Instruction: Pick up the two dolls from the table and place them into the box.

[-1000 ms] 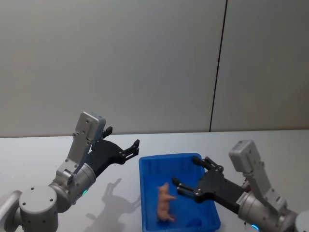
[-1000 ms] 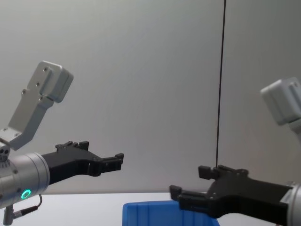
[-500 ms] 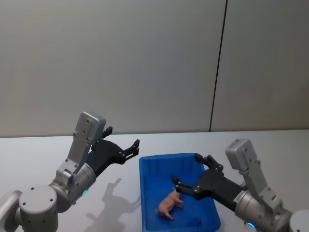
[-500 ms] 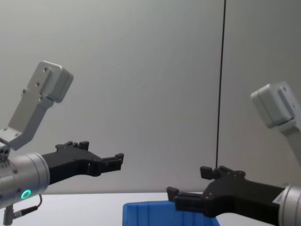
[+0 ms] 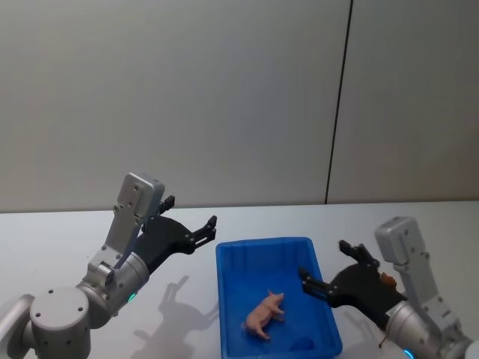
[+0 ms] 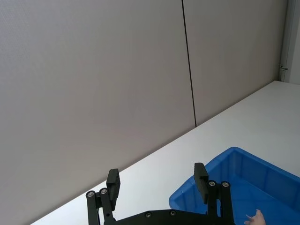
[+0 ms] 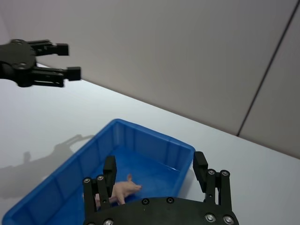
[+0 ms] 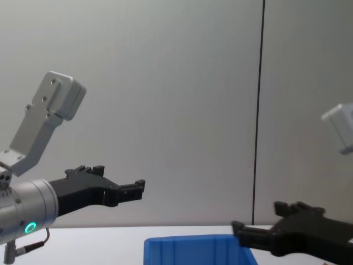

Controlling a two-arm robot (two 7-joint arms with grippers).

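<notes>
A pink pig doll (image 5: 264,315) lies on the floor of the blue box (image 5: 262,244), also seen as the doll (image 7: 123,190) in the right wrist view. My right gripper (image 5: 323,262) is open and holds nothing, hovering over the box's right rim (image 8: 193,243). Left of the box, my left gripper (image 5: 191,212) is raised above the white table (image 5: 45,239), open and holding nothing. A small reddish-brown thing (image 5: 387,279) shows behind the right arm; I cannot tell what it is.
A plain grey wall with a dark vertical seam (image 5: 337,112) stands behind the table. Bare tabletop lies to the left of the box and behind it.
The pig doll went from upright beside the right gripper's fingers to lying on the box floor. The right gripper drew back to the right. The left arm stayed still.
</notes>
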